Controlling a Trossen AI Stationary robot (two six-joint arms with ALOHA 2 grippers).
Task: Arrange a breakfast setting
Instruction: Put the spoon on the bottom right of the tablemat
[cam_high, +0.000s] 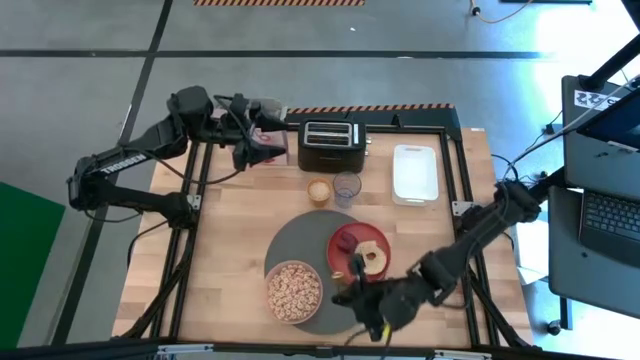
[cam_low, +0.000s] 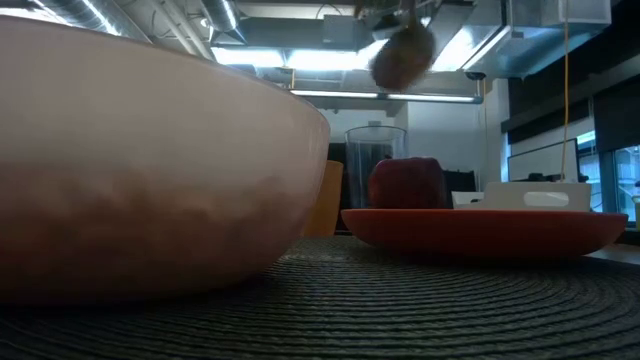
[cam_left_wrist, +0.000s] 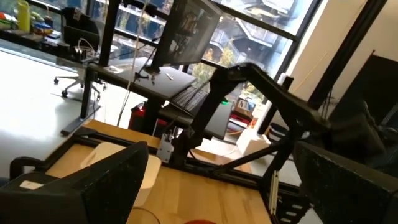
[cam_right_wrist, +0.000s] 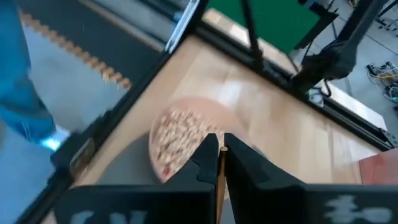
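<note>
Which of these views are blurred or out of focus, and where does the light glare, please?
Low view: the pale bowl up close is soft, and ceiling lights glare behind it. Right wrist view: motion blur smears the cereal and the table. Left wrist view: bright windows wash out the background. High view: sharp, with glare on the floor at the right and the red plate clear.
</note>
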